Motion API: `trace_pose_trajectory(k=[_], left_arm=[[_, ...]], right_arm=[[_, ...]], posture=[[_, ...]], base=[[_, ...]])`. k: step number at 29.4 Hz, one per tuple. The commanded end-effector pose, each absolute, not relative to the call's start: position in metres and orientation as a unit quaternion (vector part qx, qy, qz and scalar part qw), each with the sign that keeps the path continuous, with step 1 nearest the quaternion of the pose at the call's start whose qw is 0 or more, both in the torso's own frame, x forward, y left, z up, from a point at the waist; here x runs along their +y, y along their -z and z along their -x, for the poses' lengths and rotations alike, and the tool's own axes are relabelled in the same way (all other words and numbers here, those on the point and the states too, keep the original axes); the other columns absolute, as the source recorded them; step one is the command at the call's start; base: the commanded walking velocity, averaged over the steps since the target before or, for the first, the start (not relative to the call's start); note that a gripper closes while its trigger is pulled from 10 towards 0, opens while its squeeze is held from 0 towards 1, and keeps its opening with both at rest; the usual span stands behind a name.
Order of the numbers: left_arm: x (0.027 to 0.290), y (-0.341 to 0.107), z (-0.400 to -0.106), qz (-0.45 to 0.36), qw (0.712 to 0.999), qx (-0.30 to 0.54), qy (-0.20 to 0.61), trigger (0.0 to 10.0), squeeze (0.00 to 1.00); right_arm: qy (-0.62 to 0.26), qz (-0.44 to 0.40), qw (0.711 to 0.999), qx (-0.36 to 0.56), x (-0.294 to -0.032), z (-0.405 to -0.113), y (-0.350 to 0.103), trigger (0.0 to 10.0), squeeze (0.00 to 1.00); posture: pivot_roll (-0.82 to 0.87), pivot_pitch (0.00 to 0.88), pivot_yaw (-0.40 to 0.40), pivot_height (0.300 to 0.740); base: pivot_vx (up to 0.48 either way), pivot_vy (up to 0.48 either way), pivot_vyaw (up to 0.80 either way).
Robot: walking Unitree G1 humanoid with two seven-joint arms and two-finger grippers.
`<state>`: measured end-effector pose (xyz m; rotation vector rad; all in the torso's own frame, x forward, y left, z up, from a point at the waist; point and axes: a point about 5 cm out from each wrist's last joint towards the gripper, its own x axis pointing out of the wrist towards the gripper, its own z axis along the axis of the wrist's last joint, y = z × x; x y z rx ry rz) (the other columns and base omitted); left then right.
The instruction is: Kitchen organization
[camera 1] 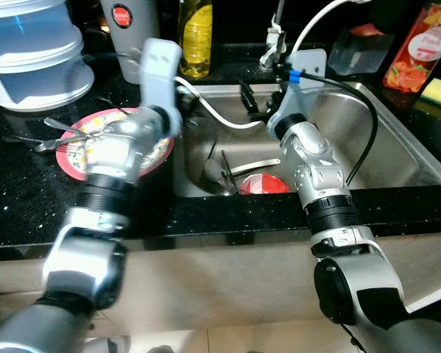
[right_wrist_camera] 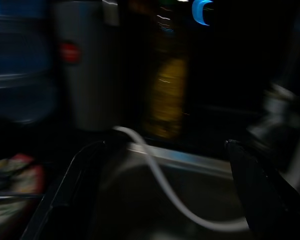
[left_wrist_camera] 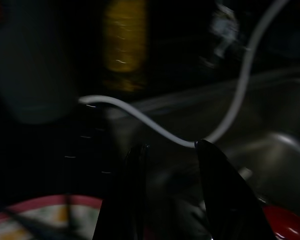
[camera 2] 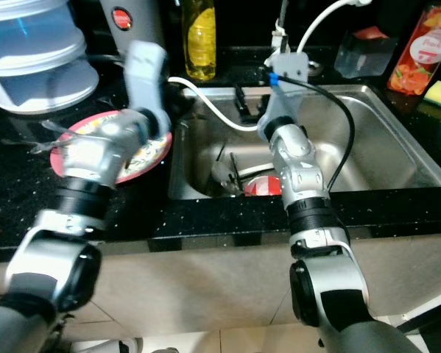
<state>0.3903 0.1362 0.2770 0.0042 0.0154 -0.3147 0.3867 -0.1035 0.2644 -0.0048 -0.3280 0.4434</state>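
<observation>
The two silver arms reach over the front edge of the black desk (camera 1: 29, 198). The left gripper (left_wrist_camera: 170, 165) hangs over the desk's edge beside the steel sink (camera 1: 397, 147), its fingers released with a gap between them. The right gripper (right_wrist_camera: 165, 200) is above the sink basin, its fingers spread wide and grasping nothing. A red bowl (camera 1: 264, 184) lies in the basin near the front wall, partly hidden by the right arm, with a utensil just beside it. A patterned red-rimmed plate (camera 1: 157, 151) sits on the desk left of the sink, half covered by the left arm. A white hose (camera 1: 220, 118) sags across the basin. Behind stand a yellow bottle (camera 1: 195, 37), a grey cup (camera 2: 135, 18), stacked white containers (camera 1: 29, 51) and a juice carton (camera 1: 419, 44). Both wrist views are dark and blurred.
</observation>
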Motion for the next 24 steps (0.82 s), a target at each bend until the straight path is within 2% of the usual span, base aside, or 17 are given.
trace_pose_trajectory(k=[1, 4, 6, 9, 11, 12, 13, 15, 16, 17, 24], left_arm=[[0.145, -0.278, -0.389, -0.015, 0.990, 0.014, 0.137, 10.0, 0.00], [0.164, -0.275, -0.384, -0.024, 0.994, 0.037, 0.100, 10.0, 0.00], [0.168, -0.271, -0.382, -0.033, 0.993, 0.050, 0.099, 10.0, 0.00], [0.178, -0.266, -0.362, -0.105, 0.985, 0.060, 0.121, 10.0, 0.00], [0.189, -0.265, -0.348, -0.190, 0.971, 0.061, 0.133, 10.0, 0.00], [0.189, -0.265, -0.348, -0.190, 0.971, 0.061, 0.133, 10.0, 0.00], [0.198, -0.264, -0.337, -0.245, 0.956, 0.060, 0.147, 10.0, 0.00], [0.198, -0.264, -0.337, -0.245, 0.956, 0.060, 0.147, 10.0, 0.00], [0.220, -0.261, -0.323, -0.348, 0.921, 0.082, 0.158, 10.0, 0.00], [0.231, -0.261, -0.320, -0.386, 0.904, 0.096, 0.159, 10.0, 0.00], [0.254, -0.259, -0.323, -0.439, 0.874, 0.141, 0.155, 10.0, 0.00]], right_arm=[[-0.259, 0.011, 0.951, -0.167, -0.092, -0.384, -0.269, 10.0, 0.00], [-0.340, 0.016, 0.928, -0.154, -0.070, -0.382, -0.272, 10.0, 0.00], [-0.362, 0.011, 0.920, -0.149, -0.062, -0.383, -0.275, 10.0, 0.00], [-0.402, 0.007, 0.905, -0.140, -0.051, -0.385, -0.285, 10.0, 0.00], [-0.410, 0.020, 0.901, -0.138, -0.051, -0.386, -0.286, 10.0, 0.00], [-0.410, 0.020, 0.901, -0.138, -0.051, -0.386, -0.286, 10.0, 0.00], [-0.416, 0.023, 0.899, -0.137, -0.051, -0.386, -0.286, 10.0, 0.00], [-0.416, 0.023, 0.899, -0.137, -0.051, -0.386, -0.286, 10.0, 0.00], [-0.430, 0.028, 0.893, -0.132, -0.052, -0.387, -0.286, 10.0, 0.00], [-0.439, 0.028, 0.889, -0.128, -0.050, -0.387, -0.286, 10.0, 0.00], [-0.474, 0.057, 0.872, -0.108, -0.039, -0.388, -0.281, 10.0, 0.00]], posture=[[0.21, 0.000, 0.005, 0.740], [0.23, 0.000, 0.001, 0.740], [0.23, 0.000, 0.001, 0.740], [0.23, 0.000, 0.001, 0.740], [0.24, 0.000, -0.003, 0.740], [0.24, 0.000, -0.003, 0.740], [0.25, 0.000, -0.008, 0.740], [0.25, 0.000, -0.008, 0.740], [0.27, 0.000, -0.018, 0.740], [0.28, 0.000, -0.021, 0.740], [0.29, 0.000, -0.027, 0.740]], base=[[0.000, 0.000, 0.00], [0.000, 0.000, 0.00], [0.000, 0.000, 0.00], [0.000, 0.000, 0.00], [0.000, 0.000, 0.00], [0.000, 0.000, 0.00], [0.000, 0.000, 0.00], [0.000, 0.000, 0.00], [0.000, 0.000, 0.00], [0.000, 0.000, 0.00], [0.000, 0.000, 0.00]])
